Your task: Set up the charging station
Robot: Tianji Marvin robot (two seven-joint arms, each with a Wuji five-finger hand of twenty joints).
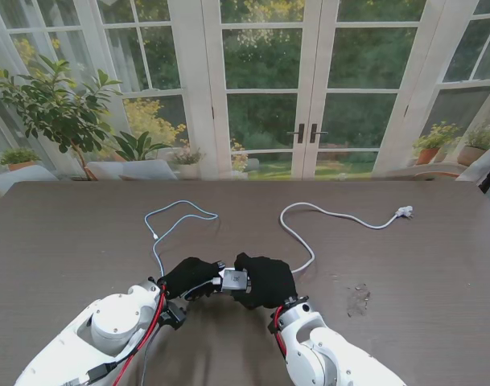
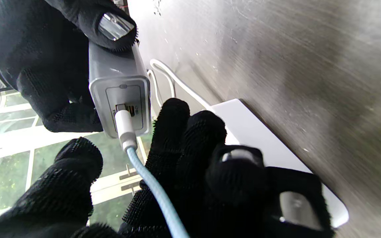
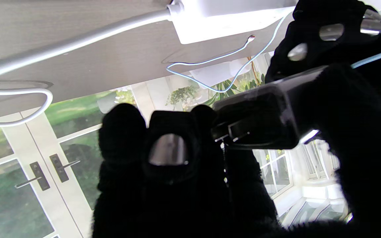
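Left wrist view: the pale blue cable sits plugged into the grey charger. The right robot hand clasps that charger. The left robot hand pinches the cable.

Soft window daylight; backlit, blurred wrist views

Pale blue cable plugged into grey charger; right hand grips charger.

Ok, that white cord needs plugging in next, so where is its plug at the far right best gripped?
Probably by the plug body, not its cord. It lies flat on the table with the cord trailing toward the robot's left, so come from above, on its cord-free right side, pinching across the body. Prongs are too small to see.
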